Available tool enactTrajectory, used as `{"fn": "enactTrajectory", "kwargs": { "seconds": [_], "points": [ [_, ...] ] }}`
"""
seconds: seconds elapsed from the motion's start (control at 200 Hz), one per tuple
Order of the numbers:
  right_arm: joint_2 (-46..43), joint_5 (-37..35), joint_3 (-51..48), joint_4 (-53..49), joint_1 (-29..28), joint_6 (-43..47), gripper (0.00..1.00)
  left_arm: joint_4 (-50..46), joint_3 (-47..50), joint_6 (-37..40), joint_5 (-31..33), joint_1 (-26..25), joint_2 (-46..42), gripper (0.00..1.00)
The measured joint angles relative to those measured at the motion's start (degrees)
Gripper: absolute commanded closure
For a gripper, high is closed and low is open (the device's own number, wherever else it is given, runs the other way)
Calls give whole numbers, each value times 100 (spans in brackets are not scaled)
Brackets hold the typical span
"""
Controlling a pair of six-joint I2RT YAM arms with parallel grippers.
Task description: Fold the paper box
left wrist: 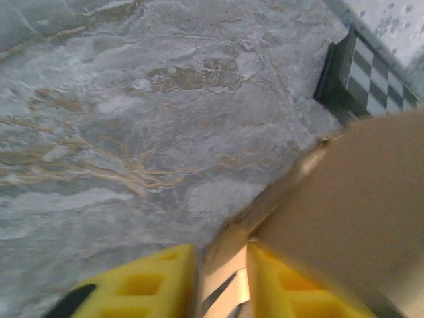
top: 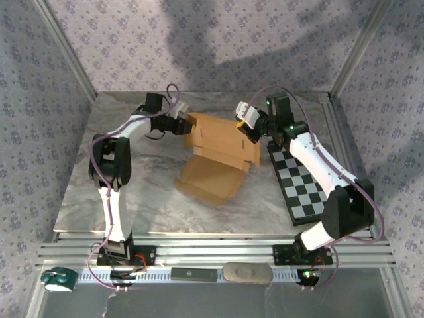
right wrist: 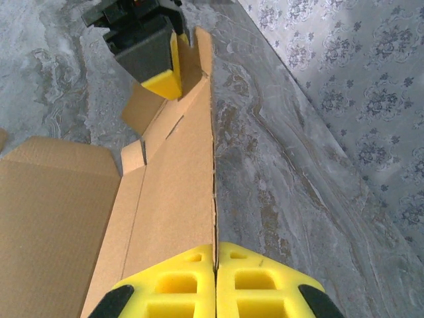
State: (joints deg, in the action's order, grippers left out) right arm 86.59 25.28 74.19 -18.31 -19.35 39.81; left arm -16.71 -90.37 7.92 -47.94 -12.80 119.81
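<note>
Cardboard comes first as we read outward from the near edge: the tan lower panel of the paper box (top: 215, 159) droops toward the marbled table (top: 132, 205) about midway across. Its near corner seems to rest there, and a checkered board (top: 301, 189) lies flat just to the right, apart from it. Beyond that panel the rest of the sheet is lifted into a half-formed tray, stretched between the two arms. The left gripper (top: 183, 124) pinches the box's left end, and the left wrist view shows a flap edge sandwiched between its yellow fingers (left wrist: 152, 288). The right gripper (top: 244, 127) is pressed together on the thin upper edge of a standing wall at the right end, with only the card in its bite. We judge the box light enough that weight is no concern. It looks stiff across its panels yet ready to hinge at every score line, so it will likely flop wherever it is unsupported. The surface looks matte rather than slippery, but the thin edges could crease or tear under a hard squeeze or a twist. We would take hold close to the creases and on doubled flaps, not mid-panel, with both grips pulling evenly so the slits beside the tabs do not rip.
</note>
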Motion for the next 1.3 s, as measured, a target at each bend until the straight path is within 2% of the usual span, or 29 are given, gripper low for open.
{"fn": "enactTrajectory", "kwargs": {
  "seconds": [0.15, 0.205, 0.38, 0.47, 0.555, 0.83, 0.994, 1.129, 1.299],
  "points": [
    [0, -61, -26, 9, 15, -61, 100, 337, 212, -107, 267, -197, -138, 100],
    [0, -109, -50, 11, 13, -87, 100, 380, 365, -118, 557, -297, -295, 100],
    [0, -286, -120, 105, -72, -83, 65, 527, 1226, -133, 1558, -533, -1152, 100],
    [0, -385, -129, 133, -129, -138, 54, 562, 1504, -133, 1921, -592, -1545, 100],
    [-4, -409, -129, 195, -142, -87, 48, 638, 1698, -83, 2197, -627, -1834, 100],
    [20, -581, -155, 549, -232, 750, 43, 892, 2151, 352, 2857, -835, -2039, 100],
    [704, -422, -138, 1051, -188, 1517, 42, 1414, 2739, 549, 3276, -866, -2039, 100],
    [1320, -221, 48, 911, -127, 1823, 42, 1982, 2988, 686, 3298, -986, -2079, 100],
    [1174, -197, 184, 697, -378, 1954, 41, 2588, 3921, 922, 3368, -1279, -2699, 100]
  ]
}}
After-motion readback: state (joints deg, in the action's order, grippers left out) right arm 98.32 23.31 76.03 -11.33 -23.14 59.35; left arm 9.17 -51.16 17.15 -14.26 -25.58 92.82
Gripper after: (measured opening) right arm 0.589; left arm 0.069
